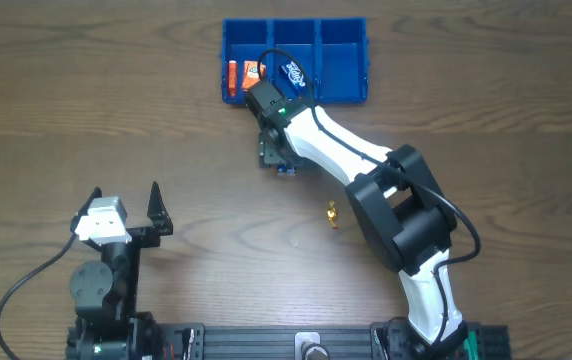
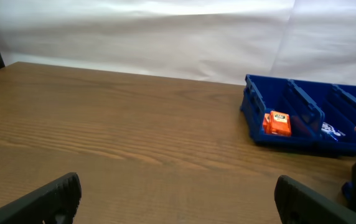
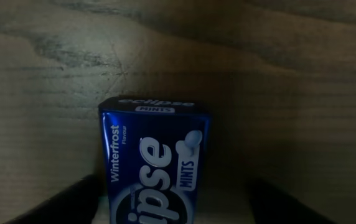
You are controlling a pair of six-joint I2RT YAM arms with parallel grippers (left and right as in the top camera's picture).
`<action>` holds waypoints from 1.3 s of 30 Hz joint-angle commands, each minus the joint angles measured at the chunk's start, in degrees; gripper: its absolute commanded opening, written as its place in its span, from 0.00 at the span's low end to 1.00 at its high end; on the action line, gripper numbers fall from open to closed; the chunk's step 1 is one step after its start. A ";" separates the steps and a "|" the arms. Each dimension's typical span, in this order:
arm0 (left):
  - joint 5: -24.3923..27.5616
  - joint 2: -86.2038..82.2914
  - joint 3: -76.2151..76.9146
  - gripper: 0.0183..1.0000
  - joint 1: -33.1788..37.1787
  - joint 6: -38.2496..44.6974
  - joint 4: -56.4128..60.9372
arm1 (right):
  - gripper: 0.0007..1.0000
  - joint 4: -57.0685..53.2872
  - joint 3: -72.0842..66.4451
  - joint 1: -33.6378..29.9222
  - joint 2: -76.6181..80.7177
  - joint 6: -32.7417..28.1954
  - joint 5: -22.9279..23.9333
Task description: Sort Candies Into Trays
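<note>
Presently noted right gripper (image 1: 278,153) spread, unclamped, straddling blue mint box (image 3: 155,165) on wooden table (image 1: 86,110); left gripper (image 1: 124,198) likewise spread; orange candy (image 1: 247,72) inside blue tray (image 1: 341,72).

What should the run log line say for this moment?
right pincer: open around blue mint box | left pincer: open, near its base | tray: orange candies in end compartment | gold candy: loose on table

Blue mint box (image 3: 156,165) on table (image 3: 277,74)
</note>
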 commanded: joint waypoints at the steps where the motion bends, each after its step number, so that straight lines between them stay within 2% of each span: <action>1: -0.28 -0.35 -1.16 1.00 -0.02 0.00 -2.03 | 0.46 0.09 -0.26 0.13 1.05 0.76 -1.14; 2: -0.28 -0.35 -1.16 1.00 -0.02 0.00 -2.03 | 0.37 0.22 -0.26 0.13 1.05 0.76 -1.14; 4: -0.28 -0.35 -1.16 1.00 -0.02 0.00 -2.03 | 0.25 0.50 -0.26 0.13 1.05 0.76 -1.16; 5: -0.28 -0.35 -1.16 1.00 -0.02 0.00 -2.03 | 0.22 0.46 -0.17 0.13 1.03 0.79 -1.20; 10: -0.28 -0.35 -1.16 1.00 -0.02 0.00 -2.03 | 0.20 -0.61 0.00 0.13 -8.70 0.70 -0.39; 13: -0.28 -0.35 -1.16 1.00 -0.02 0.00 -2.03 | 0.20 -5.07 4.90 0.09 -18.82 0.15 8.68; 16: -0.28 -0.35 -1.14 1.00 -0.02 0.00 -2.03 | 0.20 -11.02 19.89 -2.80 -16.20 -6.27 12.48; 17: -0.28 -0.35 -1.16 1.00 -0.02 0.00 -2.03 | 0.21 -11.76 26.47 -4.61 -12.87 -9.55 12.46; 21: -0.28 -0.35 -1.16 1.00 -0.02 0.00 -2.03 | 0.22 -12.07 39.39 -8.15 -1.07 -14.60 12.28; 26: -0.28 -0.35 -1.16 1.00 -0.02 0.00 -2.03 | 0.22 -6.99 39.85 -10.86 7.30 -14.60 6.82; 35: -0.28 -0.35 -1.16 1.00 -0.02 0.00 -2.03 | 0.24 -5.40 39.67 -10.27 9.66 -14.53 6.19; 38: -0.28 -0.35 -1.16 1.00 -0.02 0.00 -2.03 | 0.26 -4.28 39.67 -10.05 9.73 -14.34 5.66; 39: -0.28 -0.35 -1.14 1.00 -0.02 0.00 -2.03 | 0.29 -3.87 39.67 -10.05 9.73 -14.36 4.83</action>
